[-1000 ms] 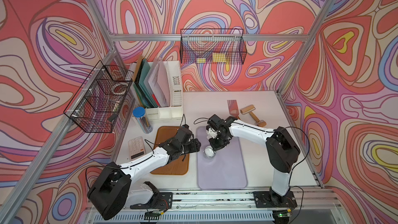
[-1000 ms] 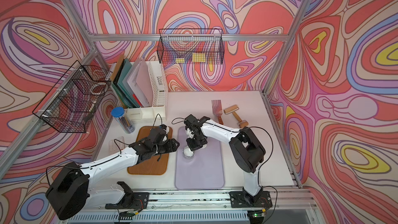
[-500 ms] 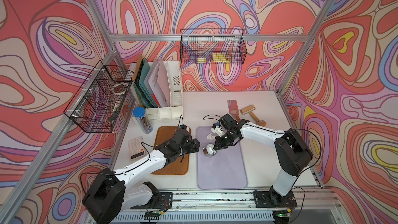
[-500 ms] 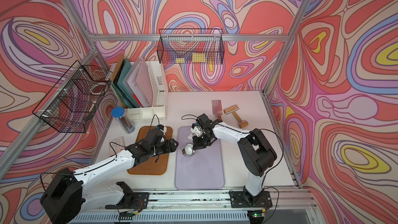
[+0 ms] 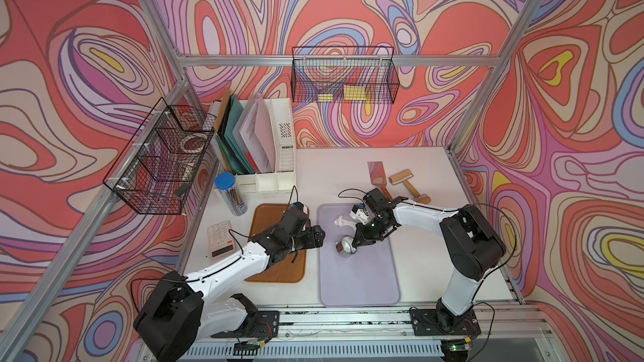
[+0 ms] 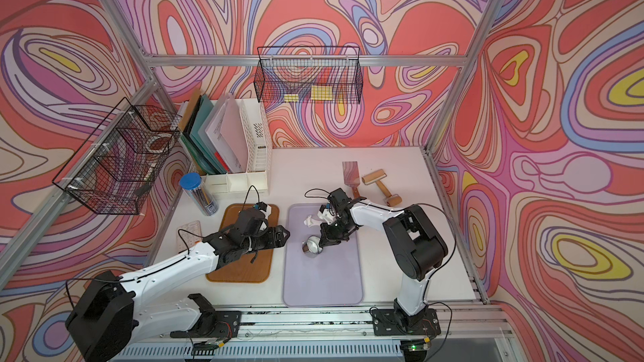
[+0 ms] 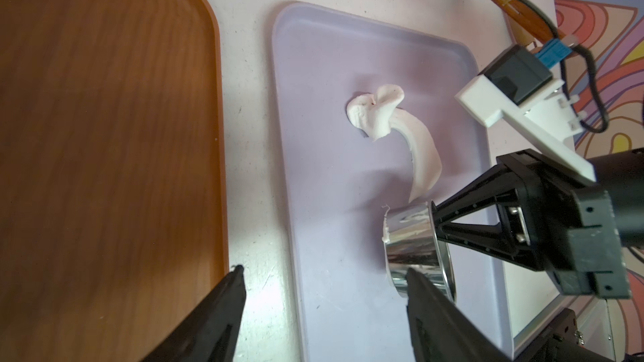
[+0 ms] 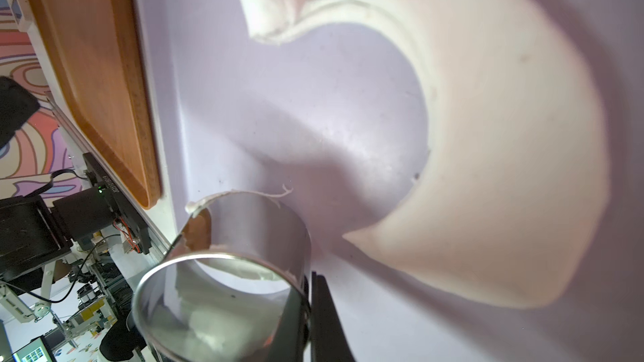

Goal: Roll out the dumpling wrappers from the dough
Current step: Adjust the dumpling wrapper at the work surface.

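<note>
Left wrist view: the left gripper (image 7: 324,308) hangs with its jaws well apart, one finger over the strip of table (image 7: 251,168) between the two trays, the other just in front of the steel cup (image 7: 411,242). It holds nothing. The wide stance suits a reach toward the cup's mouth rather than a grip already made.

Opposite it, the right gripper (image 7: 434,216) is pinched together on the cup's wall near the flared rim, a hold that leaves both mouths of the cup free. The cup is tipped on its side over the lilac tray (image 7: 313,64). Its thin cutting edge, fringed with white crumbs, is turned toward the left gripper.

In the right wrist view a pale layer shows across the inside of the cup. This is probably the dumpling wrapper (image 8: 240,271), cut and lodged there, though the frames do not settle it.

Just beyond the cup, the dough (image 7: 374,116) rests on the lilac tray as a ragged scrap. It is a crumpled lump with a thin tail whose inner edge curves in a clean arc, the shape a round cutter leaves. In both top views it sits near the tray's far end.

The wooden tray (image 7: 104,134) beside it shows only bare wood in this view, a likely landing place for finished wrappers. A roller (image 5: 407,184) and a scraper (image 5: 376,174) lie farther back on the table, out of use.
</note>
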You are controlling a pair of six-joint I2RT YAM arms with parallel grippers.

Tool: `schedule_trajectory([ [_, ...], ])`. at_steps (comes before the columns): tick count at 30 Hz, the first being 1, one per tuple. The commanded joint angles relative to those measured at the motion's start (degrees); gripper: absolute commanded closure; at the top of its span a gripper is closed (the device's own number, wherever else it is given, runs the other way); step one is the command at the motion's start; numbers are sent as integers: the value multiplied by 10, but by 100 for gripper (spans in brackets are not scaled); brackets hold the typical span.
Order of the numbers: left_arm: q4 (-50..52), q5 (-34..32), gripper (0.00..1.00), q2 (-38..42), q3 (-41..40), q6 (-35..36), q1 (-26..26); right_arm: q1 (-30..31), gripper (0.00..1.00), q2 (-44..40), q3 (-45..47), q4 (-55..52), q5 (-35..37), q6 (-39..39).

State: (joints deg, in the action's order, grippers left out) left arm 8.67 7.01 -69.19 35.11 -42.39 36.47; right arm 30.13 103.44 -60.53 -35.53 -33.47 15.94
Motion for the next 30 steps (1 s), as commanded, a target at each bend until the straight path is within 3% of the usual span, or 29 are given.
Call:
schedule_trajectory([
  [1, 1, 30, 22, -9, -7, 14, 3, -2, 97, 2, -1, -8, 15, 28],
  [3, -4, 36, 22, -9, -14, 12, 4, -3, 98, 1, 4, 11, -39, 47],
  [10, 4, 22, 22, 10, -19, 15, 3, 17, 98, -57, 8, 54, -103, 112],
  [12, 4, 20, 22, 11, -19, 17, 4, 17, 98, -41, 5, 30, -81, 106],
  [14, 3, 19, 22, 12, -20, 17, 4, 19, 100, 15, -36, -82, 61, 98],
  [15, 1, 20, 22, 13, -22, 17, 4, 18, 100, 33, -40, -88, 51, 91],
  [16, 1, 22, 22, 13, -22, 17, 4, 18, 100, 23, -17, -35, -14, 98],
  [17, 2, 22, 22, 14, -22, 17, 4, 18, 100, 8, 0, 6, -36, 126],
  [20, 4, 22, 22, 19, -25, 18, 4, 19, 100, 8, -37, -62, 52, 126],
  [30, -20, 48, 23, 8, -42, 18, 12, 14, 100, 0, -23, -12, -53, 180],
])
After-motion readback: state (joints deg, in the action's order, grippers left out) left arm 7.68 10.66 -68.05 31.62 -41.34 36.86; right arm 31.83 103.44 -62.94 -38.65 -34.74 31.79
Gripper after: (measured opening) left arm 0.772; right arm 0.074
